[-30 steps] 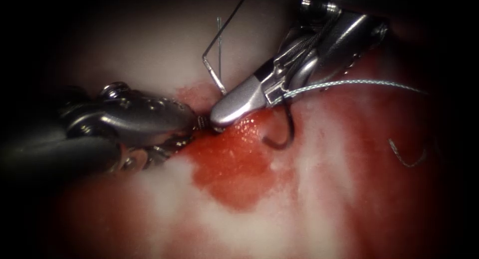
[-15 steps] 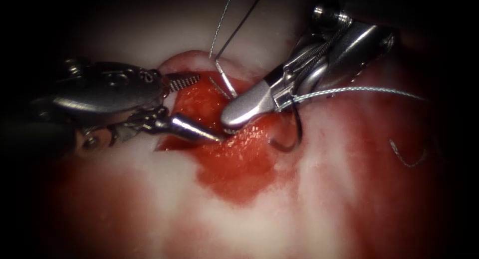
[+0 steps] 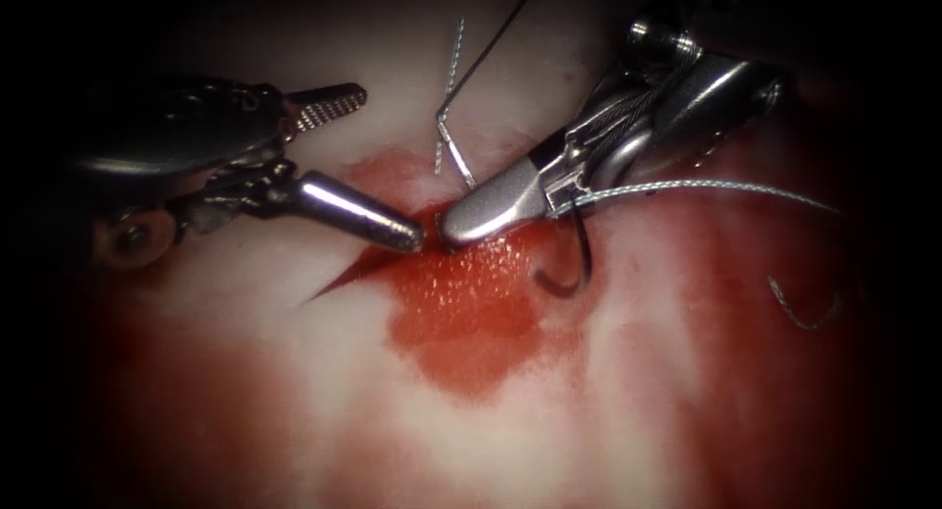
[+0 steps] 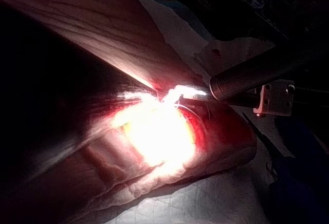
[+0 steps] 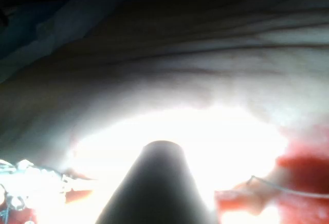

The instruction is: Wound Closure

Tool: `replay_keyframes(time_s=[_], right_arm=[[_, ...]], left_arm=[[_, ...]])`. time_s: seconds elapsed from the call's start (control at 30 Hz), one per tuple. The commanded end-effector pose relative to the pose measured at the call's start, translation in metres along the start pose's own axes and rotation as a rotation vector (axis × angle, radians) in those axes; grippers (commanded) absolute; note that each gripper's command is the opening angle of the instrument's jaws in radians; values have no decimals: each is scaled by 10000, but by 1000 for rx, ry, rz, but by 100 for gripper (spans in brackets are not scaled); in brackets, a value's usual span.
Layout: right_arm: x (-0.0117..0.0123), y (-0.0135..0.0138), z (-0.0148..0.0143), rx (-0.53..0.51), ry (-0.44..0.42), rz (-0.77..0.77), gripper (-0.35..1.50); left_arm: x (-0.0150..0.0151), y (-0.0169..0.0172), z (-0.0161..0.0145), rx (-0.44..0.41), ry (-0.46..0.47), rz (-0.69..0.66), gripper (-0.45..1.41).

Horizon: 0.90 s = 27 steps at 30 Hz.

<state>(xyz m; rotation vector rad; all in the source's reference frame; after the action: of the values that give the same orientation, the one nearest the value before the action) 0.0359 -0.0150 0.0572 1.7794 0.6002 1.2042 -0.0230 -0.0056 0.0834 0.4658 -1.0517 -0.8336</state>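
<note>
The needle is hidden behind the right tool along its upper curve (tip buried or not, unclear).

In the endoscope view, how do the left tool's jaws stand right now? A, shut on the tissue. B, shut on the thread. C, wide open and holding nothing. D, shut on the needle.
C: the left tool has its two jaws spread far apart with nothing between them, while the needle hangs at the right tool.

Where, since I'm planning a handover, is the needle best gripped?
Probably its bare lower curve, approached from the left: the needle hangs below the shut right end effector, which holds its upper part, opening leftward. The left end effector is open, empty.
</note>
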Motion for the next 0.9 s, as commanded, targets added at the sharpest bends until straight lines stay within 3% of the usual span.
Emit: replay_keyframes(time_s=[0.03,0.17,0.27,0.4,0.63,0.8,0.9], right_arm=[[10,-12,6,3,0,-7,-35],[10,-11,6,3,0,-7,-35],[9,-11,7,3,1,-7,-35],[8,-11,8,-3,1,-7,-35],[8,-11,7,-2,2,-7,-35],[8,-11,7,-2,3,-7,-35],[8,-11,7,-2,3,-7,-35]], left_arm=[[-13,1,3,21,-13,-2,84],[-20,-2,-1,40,-37,5,83],[-24,-9,-4,56,-43,132,74],[-29,-31,-5,115,-47,432,61],[-28,-73,12,199,-53,626,57],[-17,-82,29,227,-51,690,54],[-10,-82,37,227,-48,704,42]])
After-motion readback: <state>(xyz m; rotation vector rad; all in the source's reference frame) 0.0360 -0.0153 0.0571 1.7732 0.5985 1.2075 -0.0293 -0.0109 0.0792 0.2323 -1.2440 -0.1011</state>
